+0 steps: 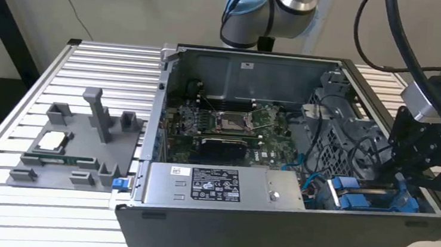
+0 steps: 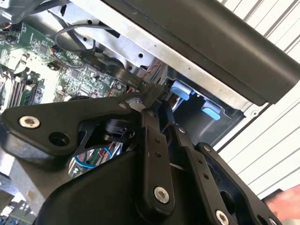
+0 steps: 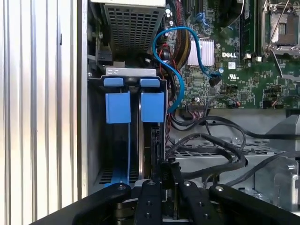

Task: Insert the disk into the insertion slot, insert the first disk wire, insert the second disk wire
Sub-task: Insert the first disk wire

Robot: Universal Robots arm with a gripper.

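Observation:
My gripper (image 1: 402, 181) hangs over the case's corner at the exterior view's right. In both wrist views its fingers (image 3: 149, 197) stand together on the end of a black disk wire (image 3: 206, 140), which loops away over the metal cage. Just beyond the fingertips lies the insertion slot (image 3: 96, 140), a dark grey bay. The disk's bright blue carrier (image 3: 152, 107) sits in it edge-on, its blue tabs (image 2: 183, 91) showing; the silver drive's edge shows between them. The blue carrier (image 1: 357, 201) shows beside the gripper in the exterior view.
The open computer case (image 1: 275, 236) lies on a slatted table (image 1: 98, 65). A grey labelled power-supply box (image 1: 215, 186) sits next to the bay, with the motherboard (image 1: 229, 124) behind. A blue cable (image 3: 176, 70) arcs nearby. A grey fixture (image 1: 82, 147) stands at the exterior view's left.

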